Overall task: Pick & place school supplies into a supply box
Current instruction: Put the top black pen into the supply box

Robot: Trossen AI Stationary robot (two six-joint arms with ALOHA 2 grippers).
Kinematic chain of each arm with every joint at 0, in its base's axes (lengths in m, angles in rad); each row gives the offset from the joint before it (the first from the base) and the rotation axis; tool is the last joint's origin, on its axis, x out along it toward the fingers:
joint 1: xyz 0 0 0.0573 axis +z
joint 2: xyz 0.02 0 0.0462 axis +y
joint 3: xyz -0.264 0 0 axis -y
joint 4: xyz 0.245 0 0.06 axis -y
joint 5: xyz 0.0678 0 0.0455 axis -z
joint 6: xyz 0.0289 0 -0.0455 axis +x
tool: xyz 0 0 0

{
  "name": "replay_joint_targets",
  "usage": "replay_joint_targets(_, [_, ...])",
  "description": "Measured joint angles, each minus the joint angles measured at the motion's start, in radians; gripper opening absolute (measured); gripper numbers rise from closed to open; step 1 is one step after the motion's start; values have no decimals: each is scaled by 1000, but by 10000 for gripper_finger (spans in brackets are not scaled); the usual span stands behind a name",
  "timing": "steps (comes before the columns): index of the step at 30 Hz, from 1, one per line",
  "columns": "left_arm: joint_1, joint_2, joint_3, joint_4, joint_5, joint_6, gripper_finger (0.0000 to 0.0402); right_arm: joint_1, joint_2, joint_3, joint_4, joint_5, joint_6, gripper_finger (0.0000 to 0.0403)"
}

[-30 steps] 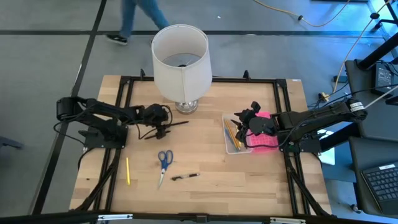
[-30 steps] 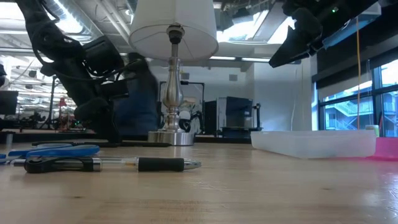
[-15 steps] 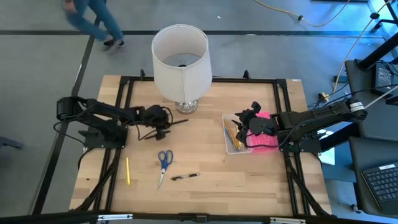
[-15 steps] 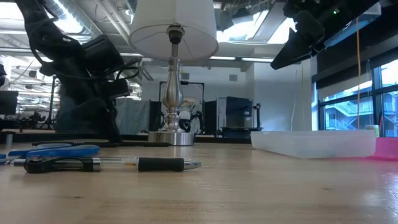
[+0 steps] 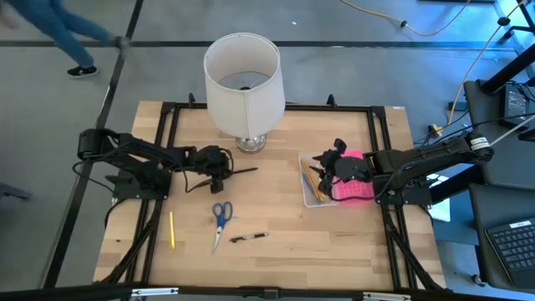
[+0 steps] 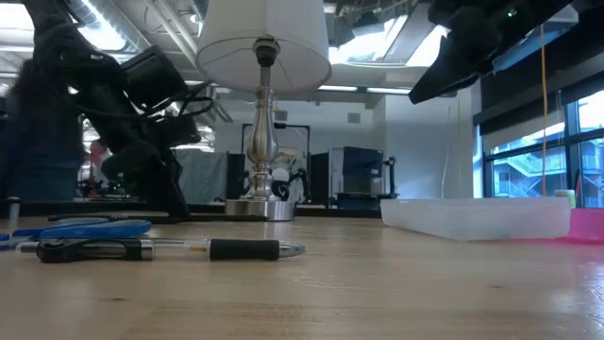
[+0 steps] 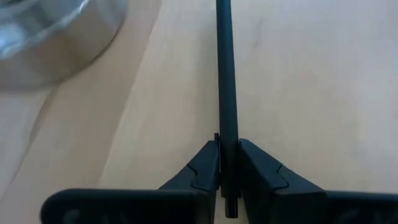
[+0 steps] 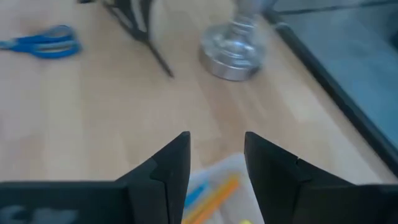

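- Dark pen (image 7: pixel 226 81): clamped near its end between my left jaws, lying low over the worktop (image 5: pixel 276 226) at about 7 o'clock from the lamp base (image 5: pixel 250 144), tip toward the lamp.
- Left gripper (image 5: pixel 219 167): clenched on the pen. To do this lift well, I judge I should rise straight up, keep the long free end level, and swing clear of the lamp base before crossing over.
- Supply box (image 5: pixel 316 186): clear tray with pink lid (image 5: pixel 354 186) at 3 o'clock on the worktop; yellow and orange pencils already inside.
- Right gripper (image 5: pixel 328 165): hovers over the box, jaws parted, holding nothing.
- Still loose: scissors (image 5: pixel 220 216), a second pen (image 5: pixel 249 237), a yellow pencil (image 5: pixel 172 229), all toward 7 o'clock.
- Hard to make out: whether the held pen has left the wood; the pen's far tip is cut off in my wrist view.
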Motion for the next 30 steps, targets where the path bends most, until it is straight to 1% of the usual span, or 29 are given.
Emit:
replay_joint_targets(3, [-25, -1, 39, 13, 34, -23, 36, 0, 0, 0, 50, -93, -82, 155])
replay_joint_targets(6, [-57, -1, 85, 14, 41, -62, 36, 1, 18, 1, 135, -163, -184, 155])
replay_joint_targets(11, [-115, -1, 161, 19, 39, -75, 31, 1, 88, 1, 297, -233, -338, 155])
replay_joint_targets(16, [-180, -2, 213, 21, 28, -56, 27, 1, 178, 1, 413, -251, -352, 155])
replay_joint_targets(21, [-230, -3, 235, 21, -37, 5, 27, 0, 259, 1, 543, -321, -315, 155])
replay_joint_targets(25, [-245, -3, 244, 21, -80, -11, 27, 1, 308, 1, 643, -334, -336, 155])
replay_joint_targets(27, [-245, -3, 245, 21, -96, -34, 28, 1, 330, 6, 656, -334, -339, 155])
replay_joint_targets(30, [-245, -3, 245, 21, -97, -47, 28, 1, 362, 50, 591, -304, -368, 155])
